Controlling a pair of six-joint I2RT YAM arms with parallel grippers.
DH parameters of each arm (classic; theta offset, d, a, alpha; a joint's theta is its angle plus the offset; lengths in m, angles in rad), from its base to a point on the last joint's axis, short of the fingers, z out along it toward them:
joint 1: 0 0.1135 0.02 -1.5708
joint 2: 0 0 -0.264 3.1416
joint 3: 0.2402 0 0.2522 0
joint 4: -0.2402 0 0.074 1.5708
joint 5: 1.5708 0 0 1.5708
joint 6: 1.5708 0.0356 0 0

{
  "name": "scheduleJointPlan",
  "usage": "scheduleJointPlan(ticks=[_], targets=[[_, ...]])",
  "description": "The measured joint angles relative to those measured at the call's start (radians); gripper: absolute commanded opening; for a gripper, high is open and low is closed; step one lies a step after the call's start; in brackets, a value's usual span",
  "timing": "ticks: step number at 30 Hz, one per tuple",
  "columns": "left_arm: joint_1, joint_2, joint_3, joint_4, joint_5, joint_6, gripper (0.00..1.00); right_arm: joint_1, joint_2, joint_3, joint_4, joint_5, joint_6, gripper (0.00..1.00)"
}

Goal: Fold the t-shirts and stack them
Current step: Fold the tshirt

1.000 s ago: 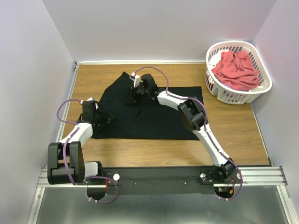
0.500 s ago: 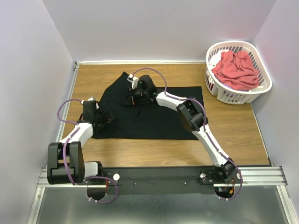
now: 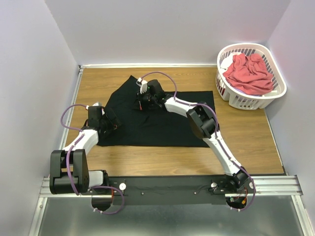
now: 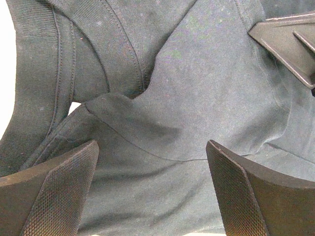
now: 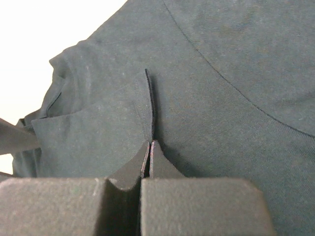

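A black t-shirt (image 3: 162, 125) lies spread on the wooden table, one corner bunched toward the far left. My right gripper (image 3: 141, 100) reaches over its far left part, and its jaws (image 5: 150, 143) are shut on a thin raised fold of the black cloth (image 5: 149, 98). My left gripper (image 3: 113, 125) hovers low over the shirt's left edge. It is open (image 4: 152, 145), with only black cloth (image 4: 197, 88) and a ribbed hem (image 4: 34, 73) lying between and beyond its fingers. A coral-red t-shirt (image 3: 248, 73) sits crumpled in the basket.
The white slotted laundry basket (image 3: 278, 93) stands at the back right corner against the wall. Pale walls close in the table on the left, back and right. Bare wood (image 3: 246, 142) shows to the right of the black shirt.
The right gripper's jaws have closed onto a fold of the black shirt. The left arm has hardly moved.
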Motion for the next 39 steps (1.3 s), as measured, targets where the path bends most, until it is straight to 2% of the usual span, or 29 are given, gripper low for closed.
scheduleJointPlan(ticks=[22,25,26,29,33,39], targets=[[-0.012,-0.012,0.000,-0.019,-0.023,-0.029,0.98,-0.002,-0.083,-0.098,0.010,0.140,0.005,0.02],[-0.014,-0.016,0.000,-0.027,-0.028,-0.036,0.99,-0.002,-0.093,-0.114,0.014,0.146,0.005,0.16],[-0.014,-0.016,0.000,-0.028,-0.029,-0.037,0.98,-0.002,-0.093,-0.116,0.016,0.146,0.004,0.26],[-0.014,-0.019,0.000,-0.037,-0.033,-0.037,0.98,-0.004,-0.104,-0.138,0.024,0.146,0.005,0.41],[-0.014,-0.029,0.022,-0.095,-0.061,-0.025,0.98,-0.009,-0.190,-0.255,0.027,0.166,0.003,0.44],[-0.006,-0.034,0.089,-0.144,-0.104,0.008,0.98,-0.017,-0.483,-0.549,0.010,0.229,-0.020,0.47]])
